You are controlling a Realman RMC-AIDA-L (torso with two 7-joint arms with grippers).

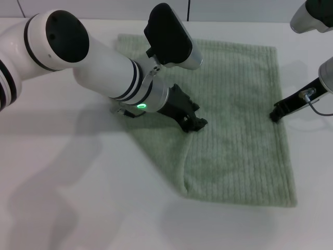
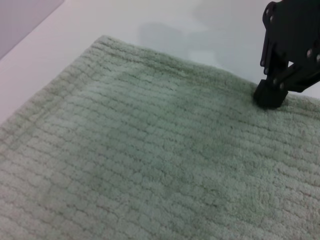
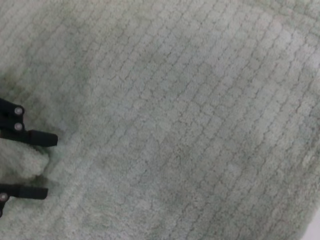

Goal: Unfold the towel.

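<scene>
Left pincer [image 1: 195,124]: low over the middle of the towel [image 1: 234,135], tips down in the pile. Right wrist view shows its two fingers [image 3: 30,138] set narrowly apart with a tuft of cloth bunched between them. Judged a pinch on the upper layer, taken mid-cloth so the fold can be drawn back; how firm the grip is, not readable.

Right pincer [image 1: 276,115]: tip resting on the towel near its right hem. Likely placed there to pin that side down while the other arm pulls. Left wrist view gives only one dark block [image 2: 270,95] on the pile; fingers spread or together, cannot tell.

Towel lies on the white table [image 1: 67,198], right of centre. Near-left edge runs diagonally and a soft crease leads from the left pincer toward the front hem, so a flap appears doubled over; unfolding judged not complete.

Hidden: the left arm [image 1: 99,62] covers much of the towel's left side. Whether more cloth is tucked beneath cannot be made out. Layer count under the diagonal edge unclear.
</scene>
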